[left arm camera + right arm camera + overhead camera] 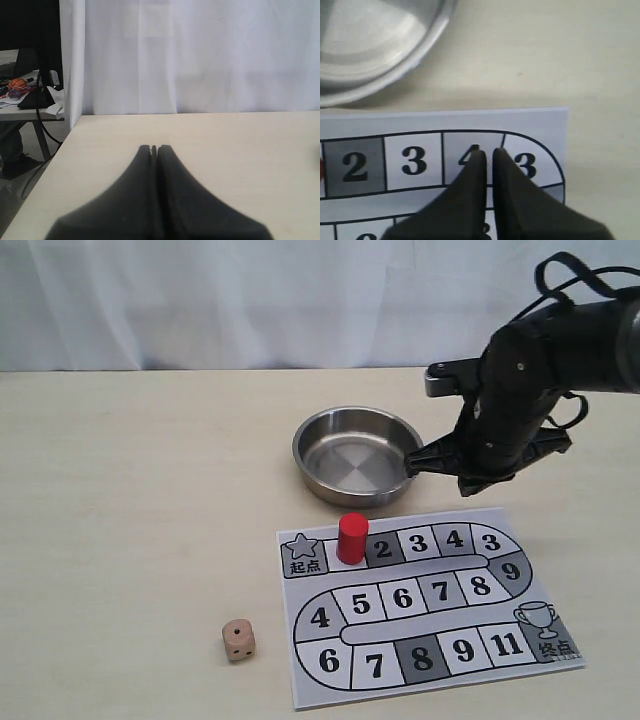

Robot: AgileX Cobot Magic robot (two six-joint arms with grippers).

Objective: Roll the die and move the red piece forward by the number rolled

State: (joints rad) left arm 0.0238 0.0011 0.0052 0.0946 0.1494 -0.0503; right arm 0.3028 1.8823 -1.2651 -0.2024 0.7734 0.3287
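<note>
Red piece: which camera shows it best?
The exterior view: the red piece stands whole and upright on the board. The right wrist view catches only a red sliver at its frame edge; the left wrist view shows none.

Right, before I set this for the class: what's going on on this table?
A two-armed robot has a board game laid out, but neither gripper holds anything. The right gripper, fingers almost together, hovers over squares 4 and 3 of the printed paper game board, near the round steel bowl. The left gripper is shut above the table. The small red cylinder piece stands between the star and square 2. The tan wooden die lies beside the board.
</note>
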